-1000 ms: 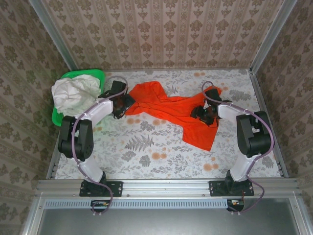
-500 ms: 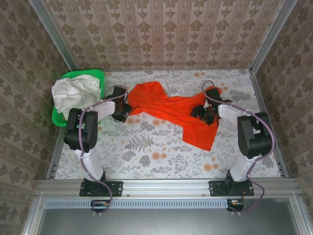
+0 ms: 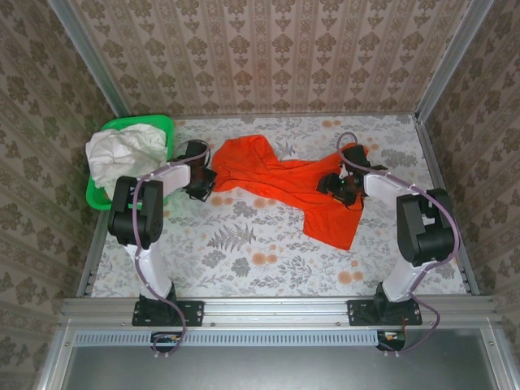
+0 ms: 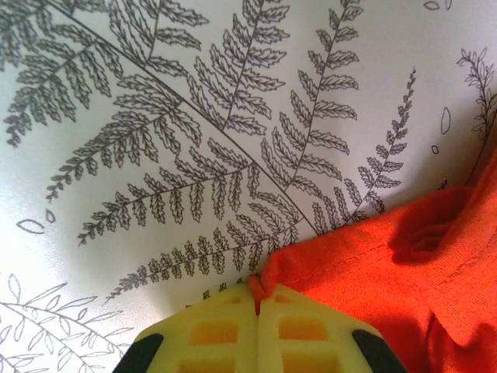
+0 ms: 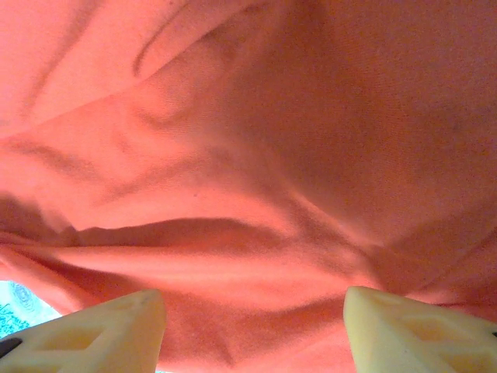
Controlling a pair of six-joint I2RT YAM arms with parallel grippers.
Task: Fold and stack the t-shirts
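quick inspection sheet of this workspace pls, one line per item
surface: floral-print tabletop, flat
job's things: bright orange-red cloth t-shirt lying rumpled and unfolded mid-table; white cloth t-shirt bunched in the basket
clutter: green plastic basket at the far left corner
grippers: left pincer shut on the orange-red shirt's edge; right pincer open, low over the same shirt
cables: purple-grey cables looped along both arms
surroundings: patterned wallpaper walls; metal frame rail at the near edge
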